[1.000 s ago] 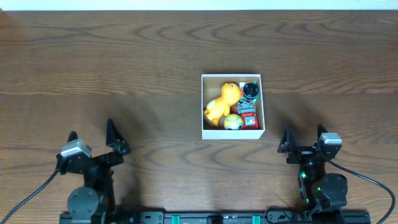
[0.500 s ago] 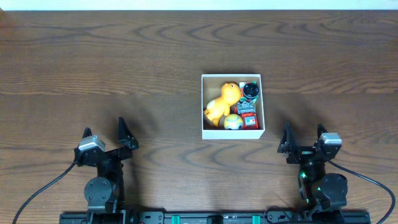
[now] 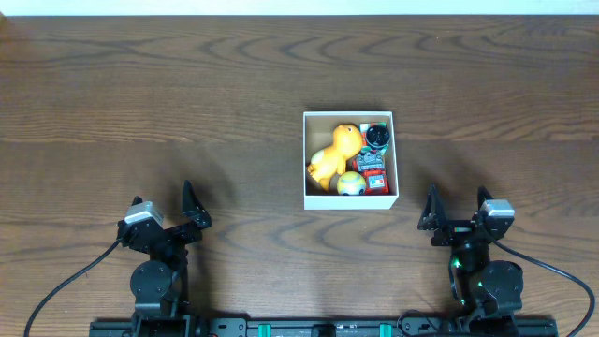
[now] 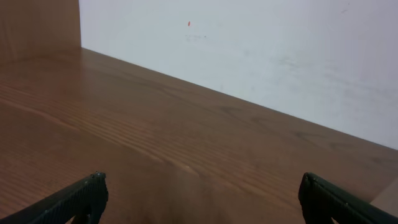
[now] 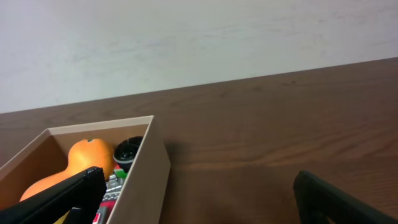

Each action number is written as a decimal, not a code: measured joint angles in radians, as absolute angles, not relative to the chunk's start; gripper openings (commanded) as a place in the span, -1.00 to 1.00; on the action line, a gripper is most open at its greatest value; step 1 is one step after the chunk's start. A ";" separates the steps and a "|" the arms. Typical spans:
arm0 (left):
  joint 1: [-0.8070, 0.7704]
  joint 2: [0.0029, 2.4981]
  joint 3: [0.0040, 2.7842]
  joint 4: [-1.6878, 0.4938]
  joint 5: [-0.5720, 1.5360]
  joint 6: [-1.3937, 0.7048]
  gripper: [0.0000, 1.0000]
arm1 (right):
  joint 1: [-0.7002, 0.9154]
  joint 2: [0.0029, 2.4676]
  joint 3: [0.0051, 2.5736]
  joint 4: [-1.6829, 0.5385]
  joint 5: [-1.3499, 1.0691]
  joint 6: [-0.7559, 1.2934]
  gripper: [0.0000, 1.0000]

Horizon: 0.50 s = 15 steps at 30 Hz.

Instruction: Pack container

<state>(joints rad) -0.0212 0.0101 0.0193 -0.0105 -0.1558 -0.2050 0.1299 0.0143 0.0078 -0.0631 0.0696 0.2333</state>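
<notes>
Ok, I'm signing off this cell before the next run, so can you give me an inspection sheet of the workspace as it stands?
Surface: dark wooden table, no spills seen.
Job's things: container right of centre, holding an orange toy, a yellow ball, a black round item and a red item.
Clutter: nothing seen.
Grippers: left end effector open and empty, at the front left; right end effector open and empty, front right of the container.
Cables: left cable and right cable, both black, trail off the front corners.
Surroundings: pale wall behind the table.
</notes>
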 measured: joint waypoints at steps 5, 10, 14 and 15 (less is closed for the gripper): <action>-0.021 0.010 0.020 -0.012 -0.156 -0.205 0.96 | 0.130 0.014 0.008 -0.063 0.070 0.233 0.98; -0.021 0.010 0.021 -0.014 -0.156 -0.205 0.96 | 0.130 0.014 0.008 -0.063 0.070 0.233 0.98; -0.021 0.010 0.021 -0.015 -0.156 -0.205 0.96 | 0.130 0.014 0.008 -0.063 0.070 0.233 0.98; -0.021 0.010 0.021 -0.015 -0.156 -0.205 0.96 | 0.130 0.014 0.008 -0.063 0.070 0.233 0.98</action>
